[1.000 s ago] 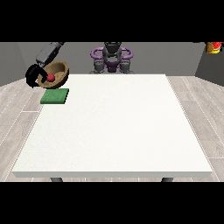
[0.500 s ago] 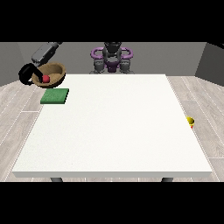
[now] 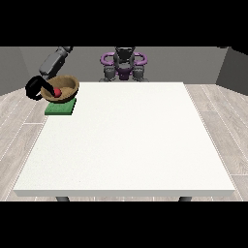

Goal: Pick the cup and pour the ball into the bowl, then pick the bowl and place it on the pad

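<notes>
Bowl [image 3: 63, 88] now over green pad [image 3: 60, 107], red ball [image 3: 57, 91] inside, hand [image 3: 35, 89] curled on rim.

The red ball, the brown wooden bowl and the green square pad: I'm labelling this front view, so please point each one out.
Red ball [image 3: 57, 91], front view: middle of the ball, inside the bowl.
Brown wooden bowl [image 3: 71, 85], front view: its right inner wall.
Green square pad [image 3: 60, 109], front view: bare front part, below the bowl.
</notes>
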